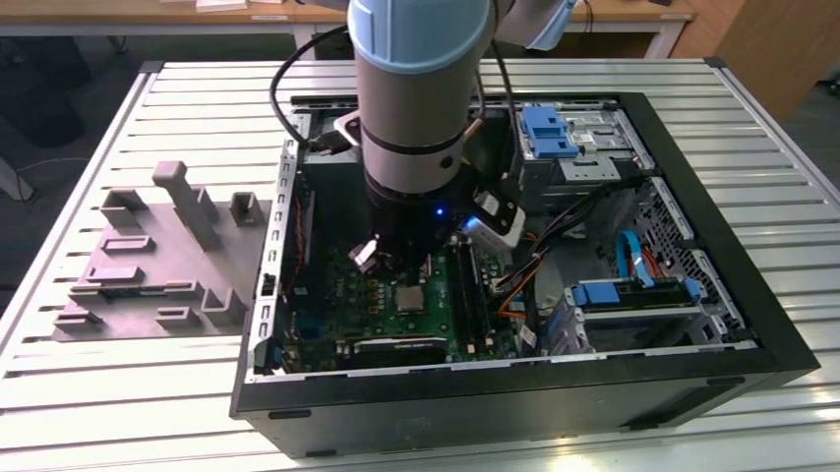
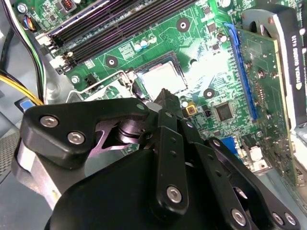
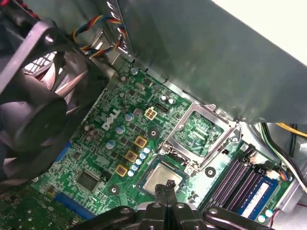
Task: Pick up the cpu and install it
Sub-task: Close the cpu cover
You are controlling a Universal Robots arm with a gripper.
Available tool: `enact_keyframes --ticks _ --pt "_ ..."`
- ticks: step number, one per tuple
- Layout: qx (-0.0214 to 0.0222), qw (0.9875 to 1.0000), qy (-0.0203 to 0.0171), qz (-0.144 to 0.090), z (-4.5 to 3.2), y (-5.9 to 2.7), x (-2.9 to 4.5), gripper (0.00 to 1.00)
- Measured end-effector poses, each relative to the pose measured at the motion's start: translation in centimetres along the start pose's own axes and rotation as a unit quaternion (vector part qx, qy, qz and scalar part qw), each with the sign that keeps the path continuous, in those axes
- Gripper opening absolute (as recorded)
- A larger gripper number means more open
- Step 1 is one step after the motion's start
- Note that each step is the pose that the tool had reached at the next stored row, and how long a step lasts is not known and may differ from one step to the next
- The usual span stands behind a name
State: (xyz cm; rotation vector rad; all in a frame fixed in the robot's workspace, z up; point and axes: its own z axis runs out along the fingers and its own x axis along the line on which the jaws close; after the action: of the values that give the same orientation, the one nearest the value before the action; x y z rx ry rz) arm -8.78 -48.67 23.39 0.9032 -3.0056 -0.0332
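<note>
Progress looks well along, as a judgement from how things lie: the cpu (image 3: 160, 176) sits flat in its socket on the board (image 3: 108, 143) inside the case (image 1: 774, 339), a silvery square with a pale rim, and it is no longer on the grey tray (image 1: 132, 285) that rests on the desk (image 1: 132, 393) well away from the fingers. What seems left is the securing, since the socket's metal frame (image 3: 216, 115) stands swung open just beyond the cpu on the far side from the fingers, with the green board showing through its window. The fingers (image 3: 162, 194) are clenched together, tip against tip, with nothing between them. In both wrist views their tips hang right over the near edge of the cpu (image 2: 160, 76), either touching its top or just above it; which of the two cannot be told. In the exterior view the arm reaches straight down into the case, and the cpu (image 1: 411, 298) shows just below the wrist, close under the fingers.
</note>
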Motion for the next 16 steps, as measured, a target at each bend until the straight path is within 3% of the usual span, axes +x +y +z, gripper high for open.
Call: enact_keyframes --ticks 8,16 --pt "-0.0002 1.0000 -0.0002 0.000 0.09 -0.14 -1.24 0.11" --pt "-0.0013 1.0000 -0.0008 -0.001 0.18 0.56 -2.39 0.11"
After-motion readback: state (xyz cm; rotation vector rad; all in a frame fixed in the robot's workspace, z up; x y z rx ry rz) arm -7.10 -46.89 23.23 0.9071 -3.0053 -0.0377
